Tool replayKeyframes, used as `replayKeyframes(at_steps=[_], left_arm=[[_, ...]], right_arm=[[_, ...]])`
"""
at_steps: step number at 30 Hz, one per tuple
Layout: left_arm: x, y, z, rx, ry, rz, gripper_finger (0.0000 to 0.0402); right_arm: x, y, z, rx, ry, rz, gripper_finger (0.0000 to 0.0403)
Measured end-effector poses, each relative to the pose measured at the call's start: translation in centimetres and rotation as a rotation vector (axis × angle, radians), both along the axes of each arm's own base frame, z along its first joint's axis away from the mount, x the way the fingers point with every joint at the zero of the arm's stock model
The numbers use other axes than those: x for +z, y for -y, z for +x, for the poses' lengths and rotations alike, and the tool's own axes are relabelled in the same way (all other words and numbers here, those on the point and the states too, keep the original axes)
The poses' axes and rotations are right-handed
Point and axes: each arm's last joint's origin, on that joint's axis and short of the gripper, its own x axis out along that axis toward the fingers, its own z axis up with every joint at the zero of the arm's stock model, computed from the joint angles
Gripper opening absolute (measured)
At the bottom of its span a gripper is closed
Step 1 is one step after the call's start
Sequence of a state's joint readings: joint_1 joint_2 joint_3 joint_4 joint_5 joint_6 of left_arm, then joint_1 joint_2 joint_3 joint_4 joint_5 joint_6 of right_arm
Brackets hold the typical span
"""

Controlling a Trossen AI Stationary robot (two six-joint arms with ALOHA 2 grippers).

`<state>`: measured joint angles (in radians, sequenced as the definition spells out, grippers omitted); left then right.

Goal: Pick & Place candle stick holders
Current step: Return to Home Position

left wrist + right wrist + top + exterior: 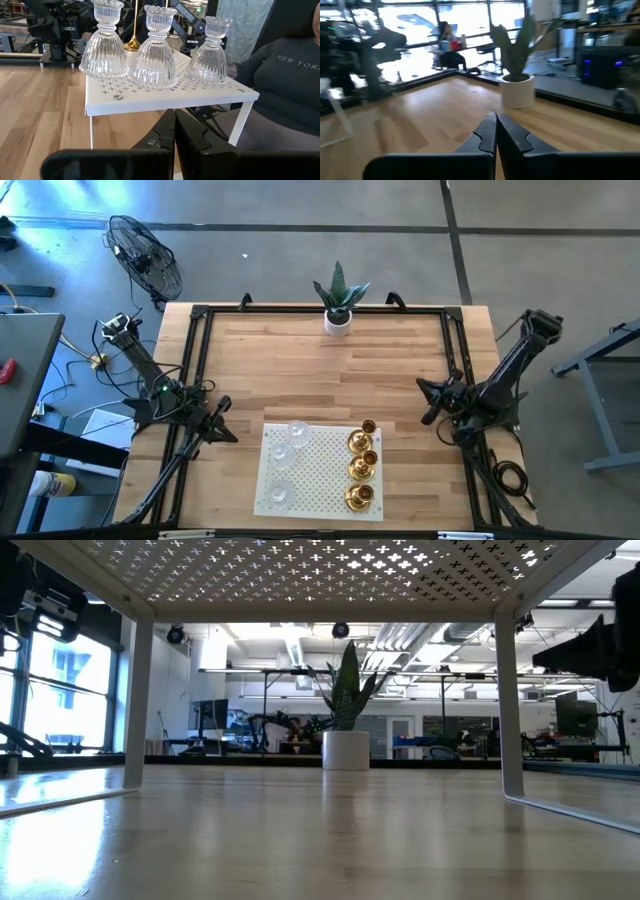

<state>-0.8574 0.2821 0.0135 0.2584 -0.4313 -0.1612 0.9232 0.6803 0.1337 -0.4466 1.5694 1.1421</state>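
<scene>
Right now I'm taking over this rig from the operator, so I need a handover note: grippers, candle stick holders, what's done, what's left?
Grippers: the left gripper is shut and empty, off the left side of the shelf. The right gripper is shut and empty, off the shelf's right side, facing the plant pot.
Things: three glass holders stand upright in a row on the shelf's left half; three brass holders are in a row on its right half.
Done: all six are on the shelf.
Left: only bringing both arms home.
Note: a person is close beside the shelf.
</scene>
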Motion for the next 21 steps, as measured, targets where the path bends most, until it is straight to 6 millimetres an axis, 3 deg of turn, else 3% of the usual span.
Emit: replayKeyframes(at_steps=[14,21], left_arm=[[-0.1,0.0,0.0,0.0,-0.005,0.005,0.0],[-0.1,0.0,0.0,-0.001,-0.005,0.005,0.0]], right_arm=[[0.0,2.7,1.4,-0.312,-0.02,-0.002,0.0001],[-0.6,3.8,2.1,-0.302,-0.156,0.183,0.0001]])
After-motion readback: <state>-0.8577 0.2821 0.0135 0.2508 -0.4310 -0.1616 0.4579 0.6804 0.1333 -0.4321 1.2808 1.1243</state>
